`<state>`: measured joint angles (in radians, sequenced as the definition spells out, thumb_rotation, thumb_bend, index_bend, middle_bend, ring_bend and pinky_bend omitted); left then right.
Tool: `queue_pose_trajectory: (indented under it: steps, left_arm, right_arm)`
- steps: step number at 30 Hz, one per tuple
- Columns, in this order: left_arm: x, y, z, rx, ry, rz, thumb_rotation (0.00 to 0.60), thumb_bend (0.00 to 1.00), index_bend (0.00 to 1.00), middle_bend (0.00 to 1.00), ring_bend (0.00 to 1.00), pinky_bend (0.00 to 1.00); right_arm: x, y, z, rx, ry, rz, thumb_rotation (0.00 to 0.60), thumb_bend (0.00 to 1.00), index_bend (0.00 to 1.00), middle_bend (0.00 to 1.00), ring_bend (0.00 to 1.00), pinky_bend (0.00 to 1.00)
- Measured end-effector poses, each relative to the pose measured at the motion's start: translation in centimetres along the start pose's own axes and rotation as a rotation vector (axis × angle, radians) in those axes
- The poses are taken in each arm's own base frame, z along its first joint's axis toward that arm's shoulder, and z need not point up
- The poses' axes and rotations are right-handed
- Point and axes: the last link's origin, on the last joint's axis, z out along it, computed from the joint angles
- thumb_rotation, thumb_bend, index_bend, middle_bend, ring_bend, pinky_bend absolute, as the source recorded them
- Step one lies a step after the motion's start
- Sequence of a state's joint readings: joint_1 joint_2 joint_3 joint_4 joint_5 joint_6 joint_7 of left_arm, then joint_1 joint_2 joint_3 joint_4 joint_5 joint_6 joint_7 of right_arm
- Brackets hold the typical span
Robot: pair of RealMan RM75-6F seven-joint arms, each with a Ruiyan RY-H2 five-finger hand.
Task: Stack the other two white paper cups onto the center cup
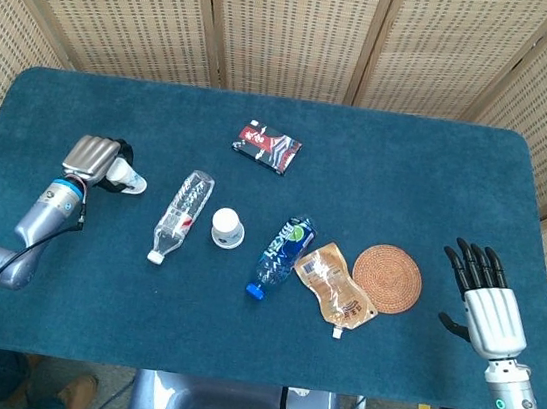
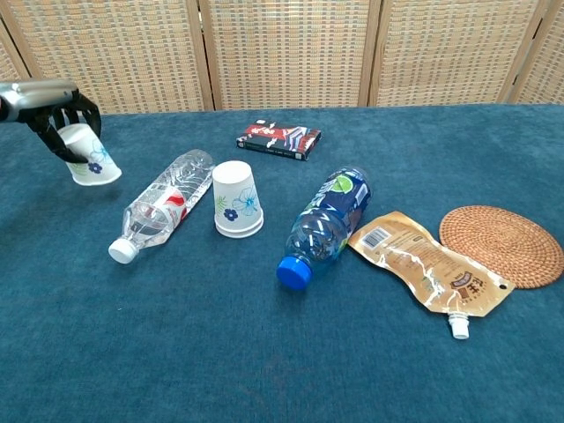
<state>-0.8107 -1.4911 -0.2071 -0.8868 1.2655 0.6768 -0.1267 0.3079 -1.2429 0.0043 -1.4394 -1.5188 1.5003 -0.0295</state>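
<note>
nearest the robot, the right hand (image 1: 486, 311) hangs idle over the blue worktop (image 1: 409, 172), fingers spread and holding nothing. further out lie a spouted pouch (image 2: 426, 270), a woven coaster (image 2: 502, 244) and a blue-capped bottle (image 2: 322, 225) on its side. beyond them the center cup (image 2: 237, 199) stands upside down, just beside a clear bottle (image 2: 161, 214). at far left the left hand (image 2: 55, 113) grips a second paper cup (image 2: 90, 159), tilted and apparently lifted off the cloth, fingers curled around its upper part. a small dark packet (image 2: 278, 137) sits farthest back. the risk ahead, by this reading: the thin cup crushing or slipping in that grasp, or clipping the clear bottle lying between it and the center cup. a third cup is visible, nested with the center cup.
</note>
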Motion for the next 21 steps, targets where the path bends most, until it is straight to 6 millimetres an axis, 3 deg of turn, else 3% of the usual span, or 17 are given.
queue_pose_trajectory:
  steps: [5, 8, 15, 21]
  left_arm:
    - [2.1, 1.7, -1.0, -0.076, 0.051, -0.034, 0.6, 0.29, 0.54, 0.38, 0.39, 0.38]
    - [3.6, 3.9, -1.8, -0.151, 0.079, -0.066, 0.6, 0.28, 0.54, 0.38, 0.39, 0.38]
    - [6.8, 12.3, -4.1, -0.377, 0.089, -0.111, 0.6, 0.27, 0.53, 0.38, 0.39, 0.37]
    - [7.6, 17.1, -3.3, -0.448, 0.085, -0.034, 0.6, 0.27, 0.52, 0.38, 0.39, 0.37]
  right_arm:
    - [0.3, 0.0, 0.0, -0.001, 0.008, 0.009, 0.6, 0.0, 0.0, 0.0, 0.0, 0.0]
    - [0.4, 0.0, 0.0, -0.002, 0.012, 0.014, 0.6, 0.0, 0.0, 0.0, 0.0, 0.0]
    - [0.6, 0.2, 0.0, -0.008, 0.013, 0.023, 0.6, 0.0, 0.0, 0.0, 0.0, 0.0]
    - [0.7, 0.7, 0.1, -0.024, 0.013, 0.031, 0.6, 0.0, 0.0, 0.0, 0.0, 0.0]
